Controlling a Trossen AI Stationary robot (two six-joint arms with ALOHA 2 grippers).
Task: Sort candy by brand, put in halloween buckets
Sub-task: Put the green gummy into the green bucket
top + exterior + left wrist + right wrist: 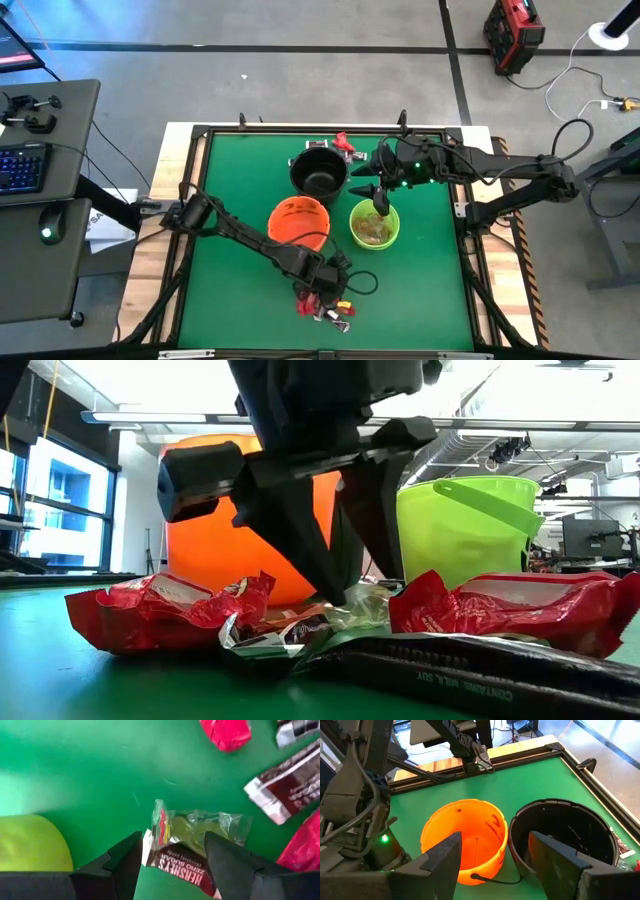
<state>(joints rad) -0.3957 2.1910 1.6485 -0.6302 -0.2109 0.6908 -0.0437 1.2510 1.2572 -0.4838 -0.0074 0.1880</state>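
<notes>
Left gripper (325, 298) is down at the candy pile (325, 302) near the front edge of the green worktop (240, 200), fingers (122, 865) spread wide and straddling a clear-wrapped greenish candy (200, 827) that lies over a dark brown Hershey's bar (180, 865); nothing gripped, fingertips sit just beside the wrappers, actual contact I can't tell. Low view shows the same: open fingers (300, 530) pointing down into the pile, red wrappers (160, 605) on either side, a long dark wrapper (480, 670) in front. More brown-and-silver candy (285, 785) and a red one (225, 732) lie apart nearby on the mat. Right gripper (380, 205) hangs over the lime green bucket (374, 226), fingers (442, 860) wide apart and empty; its wrist camera looks past them at the orange bucket (465, 840) and black bucket (565, 840). Buckets sit mid-worktop: black (319, 172) toward the back edge, orange (298, 224) and lime green side by side in front of it, all three close together. Lime green bucket has some pale candy in the bottom. A few candies (345, 145) lie by the back edge just behind the black bucket
</notes>
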